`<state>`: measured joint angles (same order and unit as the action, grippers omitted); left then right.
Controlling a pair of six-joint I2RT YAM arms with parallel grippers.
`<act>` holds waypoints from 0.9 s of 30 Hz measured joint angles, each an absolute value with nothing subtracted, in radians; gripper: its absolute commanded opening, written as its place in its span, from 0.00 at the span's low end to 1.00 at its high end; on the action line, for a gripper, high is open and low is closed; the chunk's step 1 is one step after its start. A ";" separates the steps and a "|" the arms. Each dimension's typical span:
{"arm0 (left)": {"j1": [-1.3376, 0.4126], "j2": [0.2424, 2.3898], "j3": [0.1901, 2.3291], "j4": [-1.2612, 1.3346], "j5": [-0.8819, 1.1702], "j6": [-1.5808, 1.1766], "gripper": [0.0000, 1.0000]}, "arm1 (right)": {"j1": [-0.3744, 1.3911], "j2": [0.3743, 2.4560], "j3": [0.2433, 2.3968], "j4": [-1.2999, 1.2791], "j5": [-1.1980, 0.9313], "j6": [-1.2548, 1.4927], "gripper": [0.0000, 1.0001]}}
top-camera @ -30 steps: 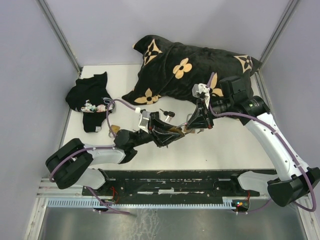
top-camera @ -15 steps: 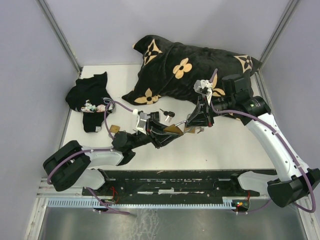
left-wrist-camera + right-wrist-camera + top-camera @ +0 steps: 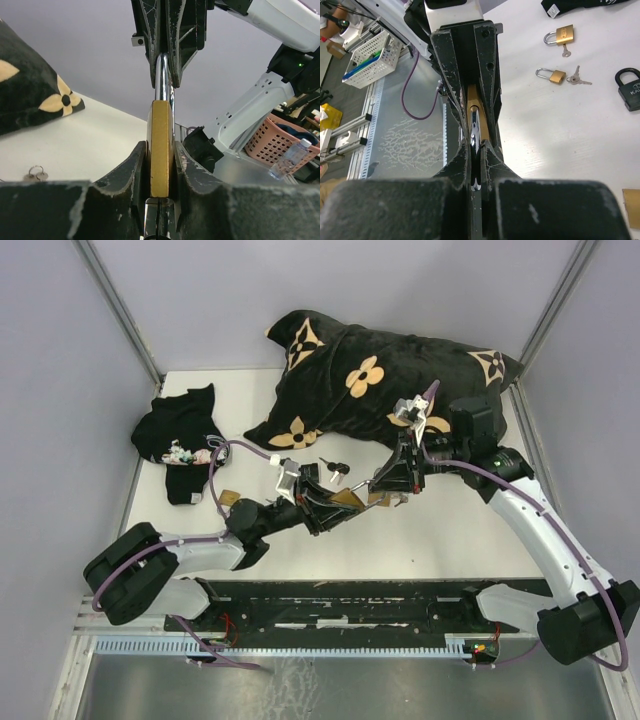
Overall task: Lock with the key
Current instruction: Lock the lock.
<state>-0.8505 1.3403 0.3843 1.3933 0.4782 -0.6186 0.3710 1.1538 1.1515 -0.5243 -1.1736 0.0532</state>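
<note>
Left pincer (image 3: 161, 150) is clamped tight on the gold body of the padlock (image 3: 161, 130), one finger on each flat side. Right pincer (image 3: 476, 147) comes at it from the other end and is squeezed shut on the shiny silver loop (image 3: 161, 85) of the same padlock. So both arms hold this one padlock between them, near the middle of the white desk (image 3: 450, 530). At the back of the desk lies a big black pillow (image 3: 380, 370) with tan flowers on it. A black cloth (image 3: 175, 435) sits by the left edge. Well apart from the pincers, a black padlock (image 3: 630, 90) lies flat on the desk. A gold padlock (image 3: 564, 34) lies near the cloth, with one key just beside it. A smaller gold padlock (image 3: 555, 76) lies close by, and little keys (image 3: 577, 77) rest just beside it.
</note>
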 measured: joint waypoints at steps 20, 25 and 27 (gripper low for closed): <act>-0.815 1.337 0.436 1.317 0.612 -0.766 0.03 | 0.410 1.245 1.307 -1.021 -1.150 -0.416 0.28; -0.798 1.317 0.436 1.316 0.654 -0.776 0.03 | 0.408 1.245 1.348 -1.086 -1.152 -0.452 0.25; -0.791 1.307 0.436 1.316 0.667 -0.778 0.03 | 0.408 1.242 1.362 -1.103 -1.153 -0.459 0.22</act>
<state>-0.7906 1.3071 0.4358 1.3163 0.6670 -0.7780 0.4076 1.2419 1.3621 -1.1027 -1.1526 -0.4595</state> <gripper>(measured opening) 0.286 0.255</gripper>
